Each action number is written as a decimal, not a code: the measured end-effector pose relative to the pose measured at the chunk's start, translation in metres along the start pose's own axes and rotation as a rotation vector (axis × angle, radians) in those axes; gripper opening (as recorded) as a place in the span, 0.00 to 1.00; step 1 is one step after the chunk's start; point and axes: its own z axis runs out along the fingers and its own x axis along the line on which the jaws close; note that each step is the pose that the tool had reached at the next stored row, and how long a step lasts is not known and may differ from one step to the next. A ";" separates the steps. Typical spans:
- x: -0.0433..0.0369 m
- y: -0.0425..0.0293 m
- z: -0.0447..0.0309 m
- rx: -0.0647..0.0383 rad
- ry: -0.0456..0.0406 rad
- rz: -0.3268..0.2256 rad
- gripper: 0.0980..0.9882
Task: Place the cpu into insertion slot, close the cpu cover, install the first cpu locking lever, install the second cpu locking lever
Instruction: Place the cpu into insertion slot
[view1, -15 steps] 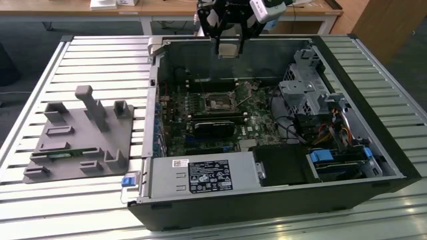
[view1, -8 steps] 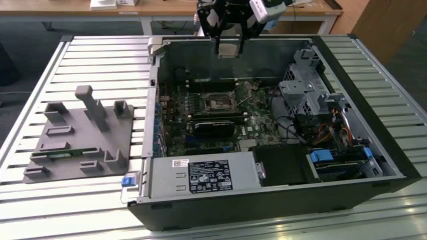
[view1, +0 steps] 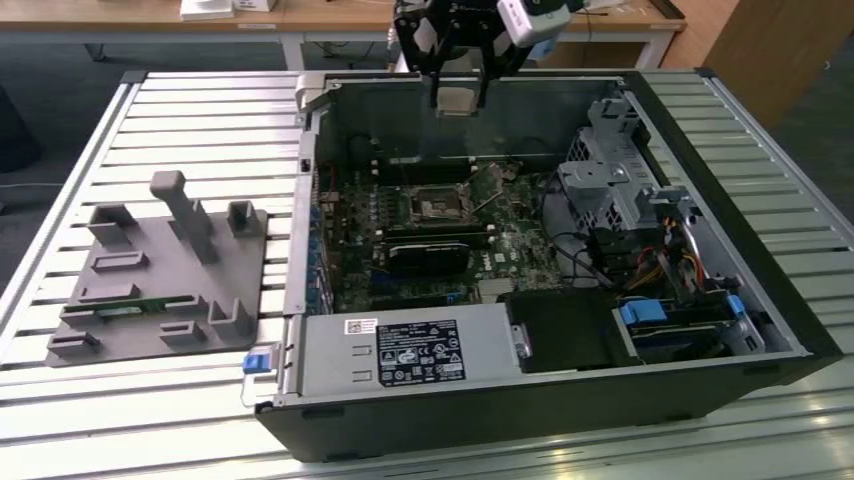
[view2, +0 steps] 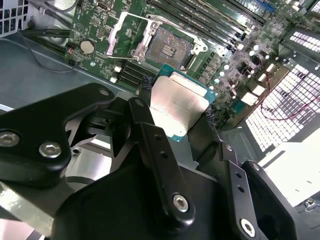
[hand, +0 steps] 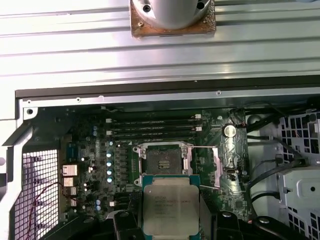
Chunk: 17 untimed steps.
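The cpu (view2: 176, 107) is silver-grey, teal-edged; the fingers (view2: 150, 142) black.

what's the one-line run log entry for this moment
fingers: shut on cpu | cpu: held clear, not seated | insertion slot: empty | cpu cover: open

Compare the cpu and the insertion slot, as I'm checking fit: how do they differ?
The cpu has a pale metal top with a green edge; the insertion slot has a dark centre inside a silver rim. The cpu is held in the gripper above the motherboard; the insertion slot sits on it, empty. Both are square.
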 end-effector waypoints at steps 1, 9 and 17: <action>0.0000 0.0000 0.0000 0.000 -0.0003 0.004 0.50; 0.0002 0.0000 0.0000 -0.001 -0.0027 0.031 0.50; 0.0005 -0.0001 0.0001 -0.001 -0.0051 0.057 0.50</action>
